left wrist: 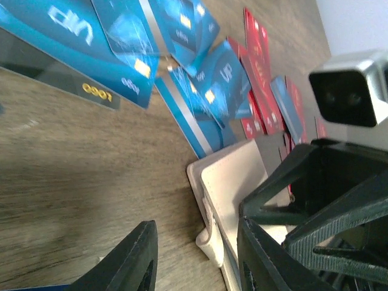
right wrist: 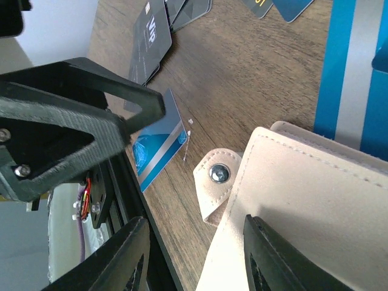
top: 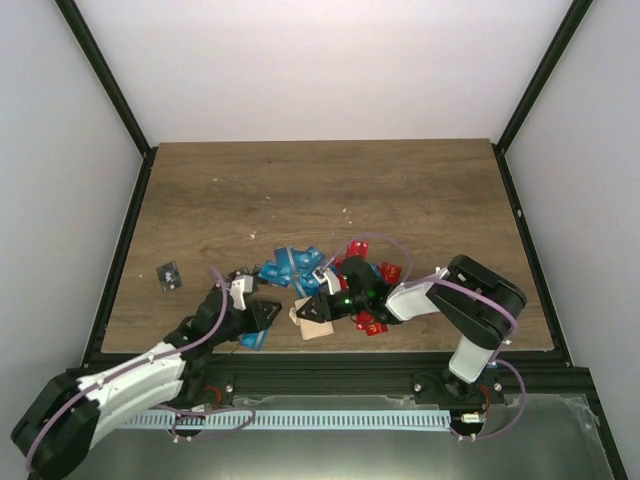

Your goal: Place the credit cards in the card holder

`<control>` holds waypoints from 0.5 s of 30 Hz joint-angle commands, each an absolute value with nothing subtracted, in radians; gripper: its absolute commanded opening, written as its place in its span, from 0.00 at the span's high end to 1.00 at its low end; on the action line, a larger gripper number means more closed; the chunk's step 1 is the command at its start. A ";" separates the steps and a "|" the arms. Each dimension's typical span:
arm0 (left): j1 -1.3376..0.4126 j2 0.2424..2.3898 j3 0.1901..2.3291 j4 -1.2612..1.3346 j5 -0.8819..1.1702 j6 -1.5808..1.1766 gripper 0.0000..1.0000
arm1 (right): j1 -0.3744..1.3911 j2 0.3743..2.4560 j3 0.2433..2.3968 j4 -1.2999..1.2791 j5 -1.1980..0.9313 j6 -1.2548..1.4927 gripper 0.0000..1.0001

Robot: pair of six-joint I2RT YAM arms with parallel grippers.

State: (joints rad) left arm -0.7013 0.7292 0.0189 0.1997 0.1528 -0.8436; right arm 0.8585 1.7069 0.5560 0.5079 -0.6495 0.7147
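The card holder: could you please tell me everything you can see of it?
The card holder is pale beige, flat and roughly square, seemingly soft leather, with stitched edges and a small tab bearing a metal snap stud. It lies on the wooden table near the front edge, beside the scattered credit cards, between the left gripper and right gripper; one right finger overlaps it, contact unclear.
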 commanded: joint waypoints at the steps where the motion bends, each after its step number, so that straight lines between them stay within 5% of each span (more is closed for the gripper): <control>1: -0.649 0.869 0.049 0.397 0.400 -0.769 0.62 | 0.856 1.732 0.532 0.478 -0.661 0.707 0.55; 15: -0.637 1.169 0.124 0.526 0.457 -0.716 0.68 | 0.856 1.730 0.522 0.487 -0.664 0.710 0.56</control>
State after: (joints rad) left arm -0.6418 1.1305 0.0940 0.4694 0.4393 -0.7506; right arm 0.8585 1.7084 0.5484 0.5236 -0.6518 0.7151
